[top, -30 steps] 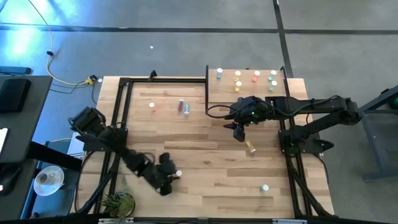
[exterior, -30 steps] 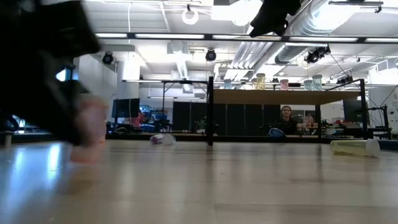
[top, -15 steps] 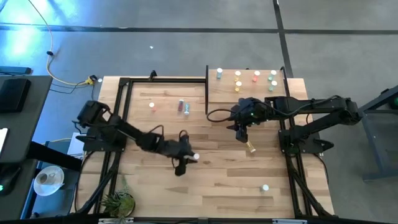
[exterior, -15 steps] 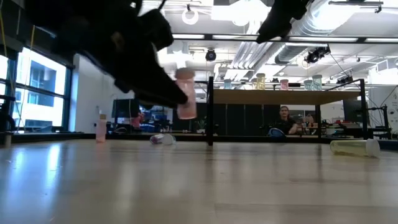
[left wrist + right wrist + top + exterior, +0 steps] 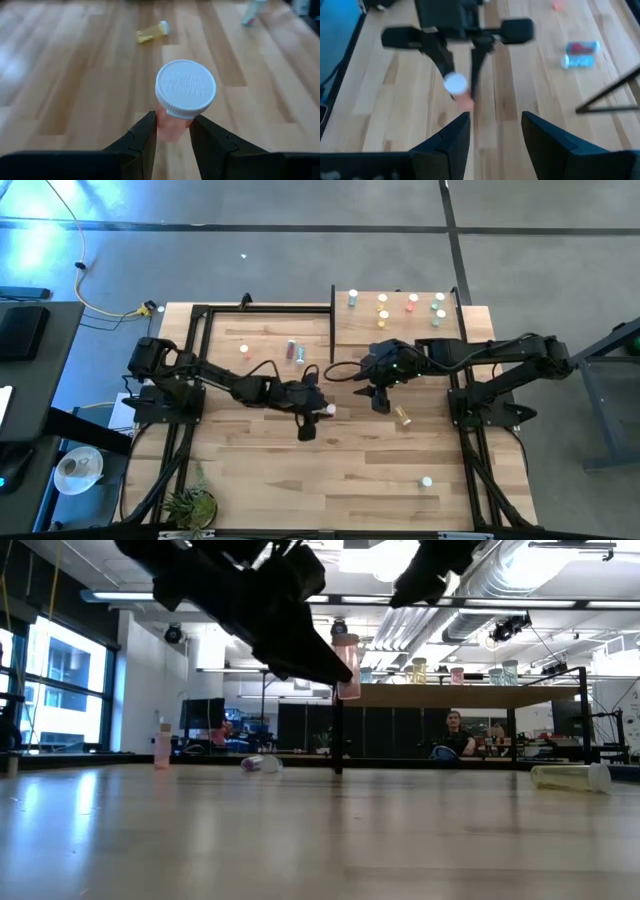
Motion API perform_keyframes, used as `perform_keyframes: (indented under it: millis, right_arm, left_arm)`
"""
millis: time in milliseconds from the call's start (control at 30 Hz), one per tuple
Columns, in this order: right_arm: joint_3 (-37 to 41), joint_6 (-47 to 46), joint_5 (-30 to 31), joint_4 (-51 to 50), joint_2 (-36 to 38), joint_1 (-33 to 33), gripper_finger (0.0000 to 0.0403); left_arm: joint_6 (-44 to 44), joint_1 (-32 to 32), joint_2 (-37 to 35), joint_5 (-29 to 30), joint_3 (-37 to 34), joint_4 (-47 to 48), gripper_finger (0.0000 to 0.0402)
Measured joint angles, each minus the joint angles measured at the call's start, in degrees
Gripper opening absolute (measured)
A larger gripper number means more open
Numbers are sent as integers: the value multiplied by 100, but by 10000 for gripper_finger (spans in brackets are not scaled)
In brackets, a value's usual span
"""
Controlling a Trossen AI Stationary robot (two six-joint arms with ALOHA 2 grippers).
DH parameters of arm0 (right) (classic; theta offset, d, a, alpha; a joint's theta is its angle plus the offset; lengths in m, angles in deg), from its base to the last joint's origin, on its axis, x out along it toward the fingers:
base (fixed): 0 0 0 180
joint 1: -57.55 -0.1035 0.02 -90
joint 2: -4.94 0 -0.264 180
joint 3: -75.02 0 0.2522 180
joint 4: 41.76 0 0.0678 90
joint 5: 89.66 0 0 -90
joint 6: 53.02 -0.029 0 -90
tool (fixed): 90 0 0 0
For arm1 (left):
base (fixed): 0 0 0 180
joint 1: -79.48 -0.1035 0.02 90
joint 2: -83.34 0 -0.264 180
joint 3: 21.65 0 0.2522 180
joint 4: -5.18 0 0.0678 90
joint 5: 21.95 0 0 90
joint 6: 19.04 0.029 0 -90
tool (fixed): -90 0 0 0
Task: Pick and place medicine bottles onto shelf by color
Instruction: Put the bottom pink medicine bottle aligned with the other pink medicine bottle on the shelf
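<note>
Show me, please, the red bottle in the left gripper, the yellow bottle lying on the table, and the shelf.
red bottle [image 5: 185, 89], left wrist view, on its white cap.
yellow bottle [image 5: 403, 416], high view, on its body.
shelf [image 5: 350, 330], high view, on bare board.

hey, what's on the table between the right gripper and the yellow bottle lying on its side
Nothing: in the high view only bare planks separate the open right gripper from the tipped yellow bottle.

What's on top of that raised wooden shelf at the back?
On the shelf stand six small white-capped bottles: blue, yellow, red and green. From table height its edge hides their bottoms.
</note>
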Motion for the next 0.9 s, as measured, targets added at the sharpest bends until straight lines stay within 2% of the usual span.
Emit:
perform_keyframes:
  millis: [567, 900]
  right_arm:
    - [0, 951, -198, 877, -969, -91, 170]
    - [0, 1084, -148, 1266, -1065, -162, 170]
  left_arm:
    - [26, -140, 2, 415, 41, 24, 101]
    - [44, -341, 2, 429, 41, -196, 101]
